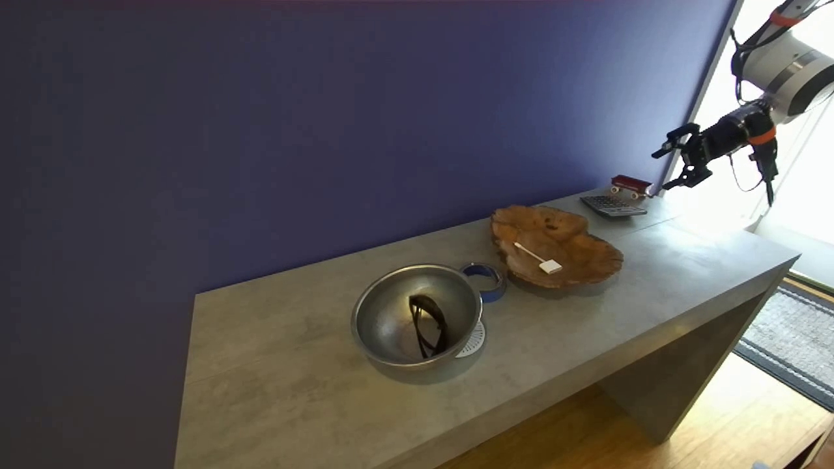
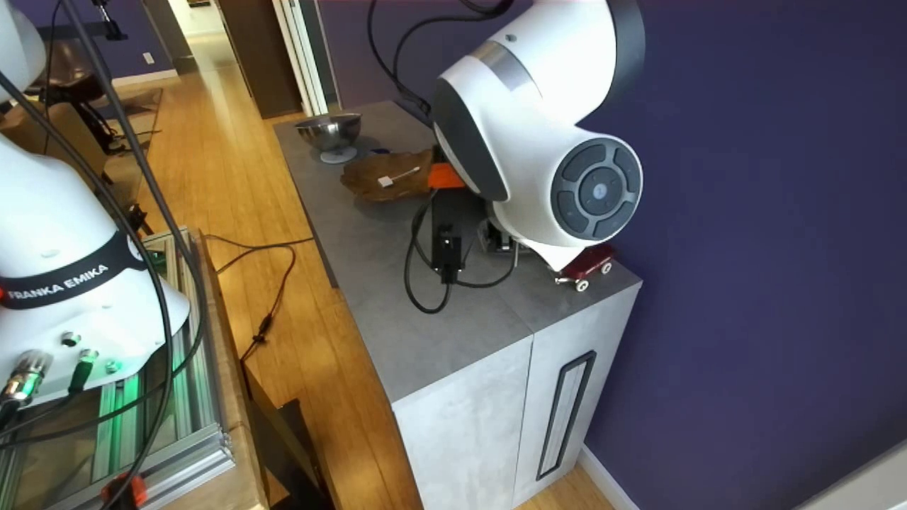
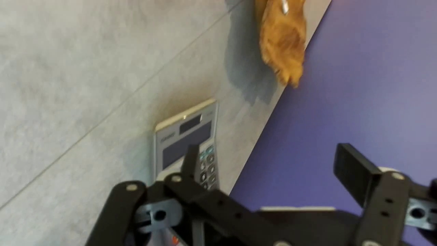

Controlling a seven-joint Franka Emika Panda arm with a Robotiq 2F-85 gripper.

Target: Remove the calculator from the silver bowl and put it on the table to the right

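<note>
So, you are seeing a purple wall (image 1: 326, 143) filling the upper part of the frame in an exterior view, and the grey table (image 1: 273, 365) is running along it from the lower left to the right. Your white arm (image 2: 538, 92) is taking up the upper middle of the frame in an exterior view, hiding part of the tabletop. A brown wooden dish (image 1: 581, 251) is sitting right of centre in an exterior view, and the metal bowl (image 1: 383, 322) is standing to its left, below the centre. At the upper right, your gripper (image 1: 660, 171) is hovering in the air; in the wrist view its jaws are standing wide apart, the wall and a strip of table showing between them. Your calculator (image 1: 612, 206) is lying on the table toward the right, well apart from the bowl; in the wrist view one jaw is covering part of it. A dark looped thing (image 1: 430, 307) is lying inside the bowl, too unclear to name. A red toy wagon (image 1: 631, 185) is standing just beside the calculator, a roll of blue tape (image 1: 493, 294) is resting between bowl and dish, a pale slotted piece (image 1: 473, 341) is showing at the bowl's lower right, and a small white tab (image 1: 550, 266) is lying in the dish.
</note>
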